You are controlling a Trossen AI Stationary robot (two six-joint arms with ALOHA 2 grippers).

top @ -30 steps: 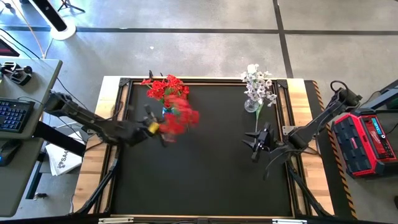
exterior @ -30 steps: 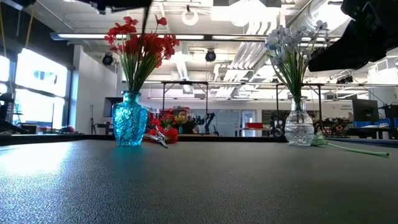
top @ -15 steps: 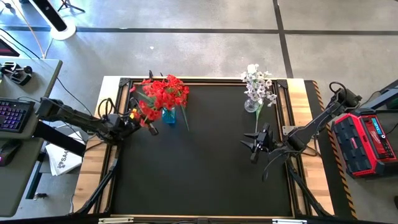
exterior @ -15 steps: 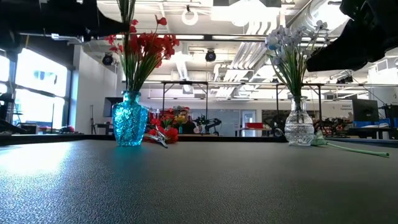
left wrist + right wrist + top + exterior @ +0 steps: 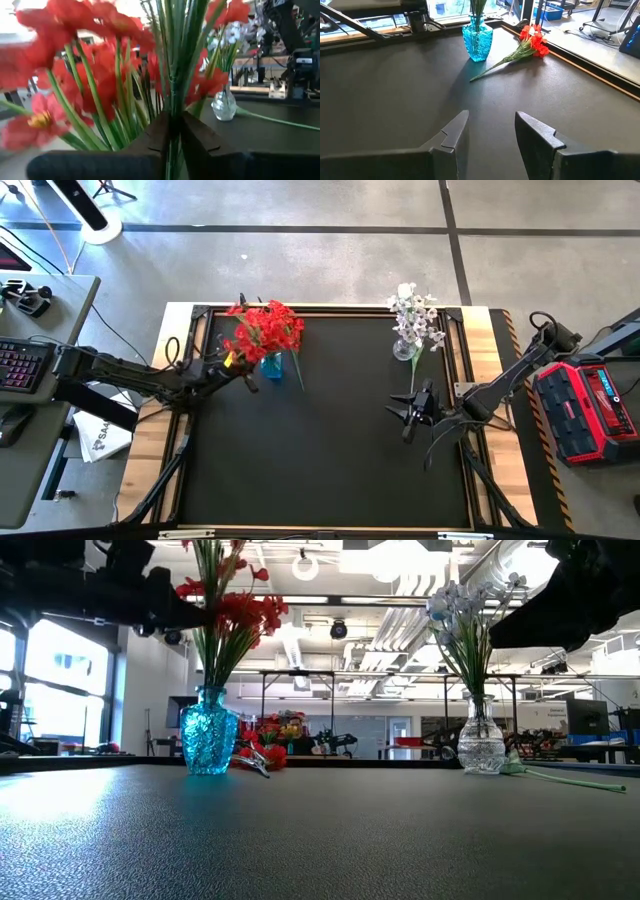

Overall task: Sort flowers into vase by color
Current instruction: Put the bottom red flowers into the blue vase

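Red sprig [image 5: 172,95] held upright, stem pinched between the fingers [image 5: 192,140] of the left gripper [image 5: 240,372], just beside the blue vase [image 5: 270,364] at the table's far left; its blossoms merge overhead with the red bunch [image 5: 265,328] already standing in that vase. Half a second ago the gripper sat further out toward the left rail [image 5: 192,345] with the blossoms short of the vase; a second ago it was over the mat nearer the middle, sprig blurred (so the arm swung out, then back in to the vase). One more red sprig [image 5: 522,47] lies flat on the mat [image 5: 330,440] beside the vase, unchanged. White sprigs [image 5: 415,315] stand in the clear vase [image 5: 482,748] at far right, with a loose green stem [image 5: 575,778] lying near its foot. Right gripper [image 5: 412,410] hangs over the mat's right side, fingers [image 5: 537,135] apart and holding nothing, position the same in all three overhead frames.
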